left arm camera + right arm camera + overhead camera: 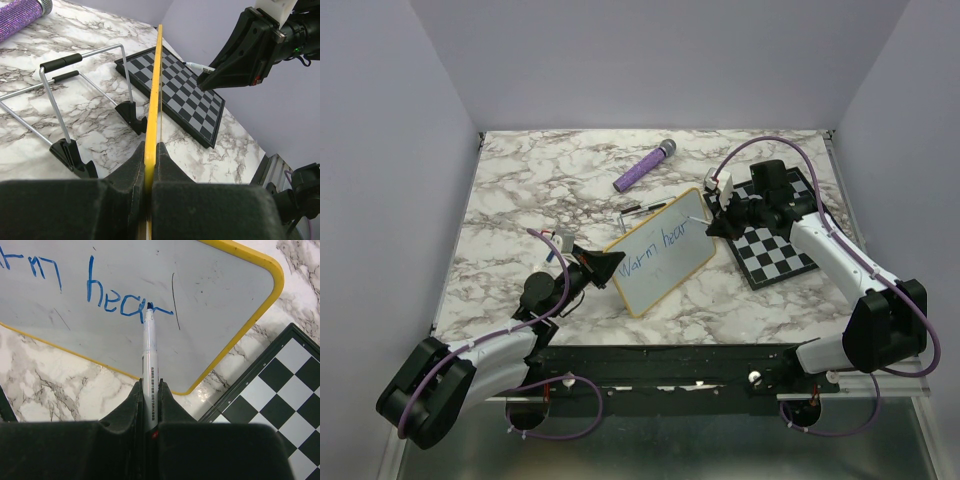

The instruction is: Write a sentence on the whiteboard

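Note:
The whiteboard (660,254), white with a yellow frame, lies tilted at the middle of the marble table. Blue handwriting, the sentence (656,249), reads "Warm hear" on it. My left gripper (610,266) is shut on the board's left edge; in the left wrist view the yellow frame (152,115) runs edge-on between the pads. My right gripper (716,224) is shut on a white marker (150,365). The marker's blue tip (149,306) touches the board at the end of "hear" (122,295).
A black-and-white chessboard (775,245) lies right of the whiteboard under my right arm. A purple glitter microphone (644,166) rests at the back. A wire stand with black feet (75,95) sits behind the board.

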Available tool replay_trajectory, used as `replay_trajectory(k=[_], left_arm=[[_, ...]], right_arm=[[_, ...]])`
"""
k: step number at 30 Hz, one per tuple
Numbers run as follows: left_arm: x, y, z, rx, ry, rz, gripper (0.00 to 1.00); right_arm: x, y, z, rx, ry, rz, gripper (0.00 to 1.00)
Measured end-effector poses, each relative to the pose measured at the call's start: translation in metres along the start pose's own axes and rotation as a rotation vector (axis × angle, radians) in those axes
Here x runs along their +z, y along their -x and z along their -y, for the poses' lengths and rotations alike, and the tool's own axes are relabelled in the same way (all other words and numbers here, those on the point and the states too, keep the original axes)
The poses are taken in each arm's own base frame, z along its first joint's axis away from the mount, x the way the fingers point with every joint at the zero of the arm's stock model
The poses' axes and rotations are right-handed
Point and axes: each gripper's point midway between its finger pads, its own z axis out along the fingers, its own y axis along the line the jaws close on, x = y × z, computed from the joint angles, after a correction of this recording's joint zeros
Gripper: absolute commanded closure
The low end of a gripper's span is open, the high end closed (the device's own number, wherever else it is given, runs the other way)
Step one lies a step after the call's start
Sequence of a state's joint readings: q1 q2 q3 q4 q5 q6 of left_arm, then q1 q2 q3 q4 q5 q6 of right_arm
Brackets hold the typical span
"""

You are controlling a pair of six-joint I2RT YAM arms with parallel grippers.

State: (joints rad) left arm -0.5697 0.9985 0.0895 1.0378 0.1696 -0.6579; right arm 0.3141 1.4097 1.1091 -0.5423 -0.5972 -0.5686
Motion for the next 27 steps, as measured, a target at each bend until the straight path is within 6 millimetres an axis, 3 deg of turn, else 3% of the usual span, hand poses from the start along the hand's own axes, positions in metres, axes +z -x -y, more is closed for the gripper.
replay_trajectory(k=[27], left_arm=[[-0.0014,0.0002,0.0004,-0.001,0.002,-0.003,1.00]], right_arm=[[0.0000,0.0000,0.0001,-0.002,0.000,0.000,1.00]])
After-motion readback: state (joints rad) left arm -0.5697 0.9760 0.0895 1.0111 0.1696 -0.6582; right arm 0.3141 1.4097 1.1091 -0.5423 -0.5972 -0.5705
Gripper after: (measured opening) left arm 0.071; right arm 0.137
